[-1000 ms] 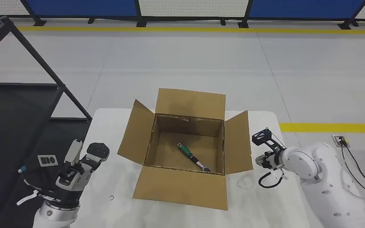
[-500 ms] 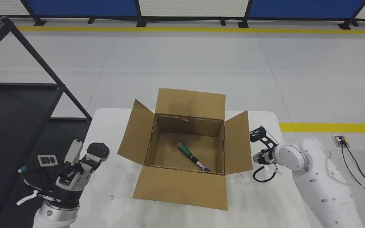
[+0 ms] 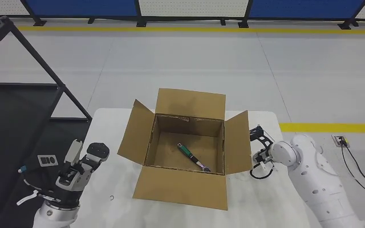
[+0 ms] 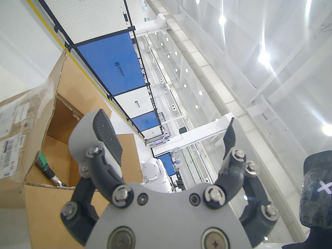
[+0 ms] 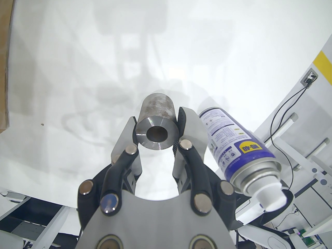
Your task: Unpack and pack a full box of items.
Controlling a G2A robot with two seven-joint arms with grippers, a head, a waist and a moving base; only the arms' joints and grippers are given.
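An open cardboard box (image 3: 181, 190) stands mid-table with its flaps spread. Inside lies a ratchet wrench (image 3: 193, 157) with a green handle, also seen over the box wall as the wrench (image 4: 46, 167). My right gripper (image 5: 158, 119) is shut on a short steel cylinder (image 5: 155, 108) with a bore hole, held above the white table just right of the box's right flap; in the top view the right gripper (image 3: 260, 153) sits by that flap. My left gripper (image 4: 167, 123) is open and empty, pointing upward at the table's front left, the left gripper (image 3: 85, 155).
A blue and white spray can (image 5: 233, 143) stands close beside my right gripper's finger. The white table (image 3: 114, 128) has bare surface left of the box. A black metal frame (image 3: 34, 62) stands off the table's left side.
My right arm has drawn in toward the box, bringing its gripper closer to the right flap. The left arm and the wrench have stayed put.
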